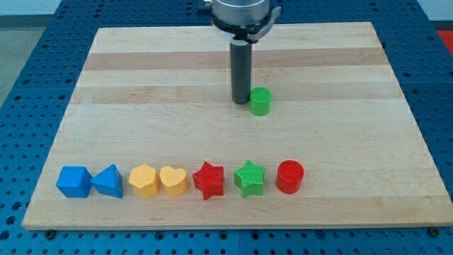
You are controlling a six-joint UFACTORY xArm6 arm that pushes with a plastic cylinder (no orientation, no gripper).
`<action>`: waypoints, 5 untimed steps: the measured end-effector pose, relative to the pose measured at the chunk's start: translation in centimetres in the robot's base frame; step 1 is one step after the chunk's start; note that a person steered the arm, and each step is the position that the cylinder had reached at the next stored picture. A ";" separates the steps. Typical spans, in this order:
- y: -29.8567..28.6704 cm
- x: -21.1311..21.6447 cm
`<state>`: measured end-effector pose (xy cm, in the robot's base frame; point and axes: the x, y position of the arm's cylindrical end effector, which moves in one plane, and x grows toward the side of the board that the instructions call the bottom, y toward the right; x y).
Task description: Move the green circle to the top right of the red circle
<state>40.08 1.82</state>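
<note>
The green circle (260,101) is a small green cylinder near the middle of the wooden board (340,134), a little toward the view's top. My tip (241,102) stands right against its left side, touching it or nearly so. The red circle (289,176) stands at the right end of the row of blocks near the view's bottom, well below and slightly right of the green circle.
In the bottom row, from the view's left: a blue cube (73,181), a blue triangle (108,181), a yellow hexagon (144,180), a yellow heart (173,180), a red star (208,180), a green star (249,178).
</note>
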 end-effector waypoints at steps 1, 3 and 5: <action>3.0 0.0; 8.5 0.4; 10.4 4.0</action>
<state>44.09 12.25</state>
